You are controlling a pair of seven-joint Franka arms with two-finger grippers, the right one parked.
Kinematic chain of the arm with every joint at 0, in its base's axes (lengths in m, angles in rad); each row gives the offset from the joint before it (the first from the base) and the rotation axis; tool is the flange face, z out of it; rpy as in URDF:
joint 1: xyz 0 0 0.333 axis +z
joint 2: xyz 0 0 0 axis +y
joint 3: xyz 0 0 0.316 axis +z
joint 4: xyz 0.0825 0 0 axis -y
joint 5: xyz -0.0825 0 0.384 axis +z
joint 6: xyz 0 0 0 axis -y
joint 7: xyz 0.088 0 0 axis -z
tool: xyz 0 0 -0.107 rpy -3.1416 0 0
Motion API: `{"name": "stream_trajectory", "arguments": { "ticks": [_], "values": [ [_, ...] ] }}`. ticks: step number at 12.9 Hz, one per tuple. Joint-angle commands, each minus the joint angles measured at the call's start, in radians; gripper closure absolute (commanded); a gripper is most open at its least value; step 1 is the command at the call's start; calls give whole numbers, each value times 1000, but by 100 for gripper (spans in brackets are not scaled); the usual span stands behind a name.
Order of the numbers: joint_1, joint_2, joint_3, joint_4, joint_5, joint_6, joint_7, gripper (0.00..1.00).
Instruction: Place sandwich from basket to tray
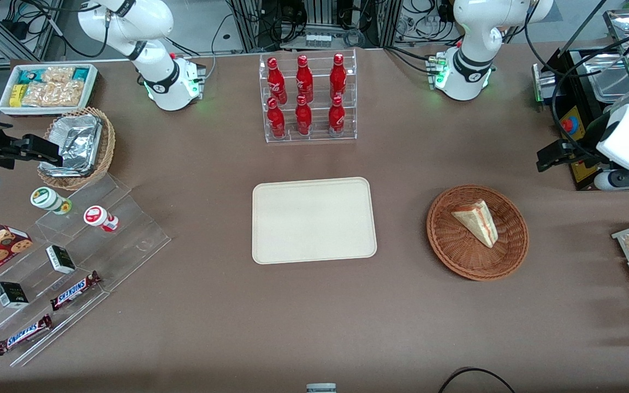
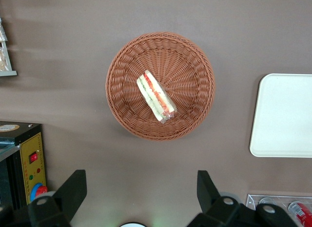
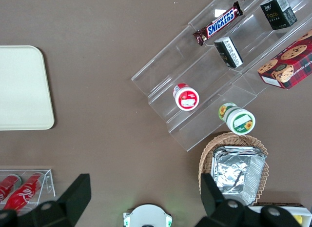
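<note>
Wicker, reddish-brown, makes up the basket [image 1: 477, 232], which sits on the brown table toward the working arm's end, level with the tray [image 1: 314, 220] and well apart from it. The sandwich [image 1: 476, 221] lies on its side near the basket's middle, untouched, and its striped cut edge shows in the wrist view [image 2: 156, 95]. The tray is bare. Farther from the camera than the basket, the gripper [image 1: 552, 157] hangs above the table, short of the basket, with its fingers [image 2: 73, 190] spread wide and nothing between them. The step in hand looks like the approach. To do it well, the arm should come over the basket's centre, turn the fingers to straddle the wedge across its two bread faces, drop inside the rim, and close gently so the filling is not squeezed out.
</note>
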Motion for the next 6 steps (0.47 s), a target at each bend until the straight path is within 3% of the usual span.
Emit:
{"name": "stream_trajectory", "arguments": {
  "ticks": [1,6],
  "values": [
    [-6,-20,-2,2,12,-22,-1,0],
    [-3,-5,-7,-47,32,43,-13,0]
  ]
}}
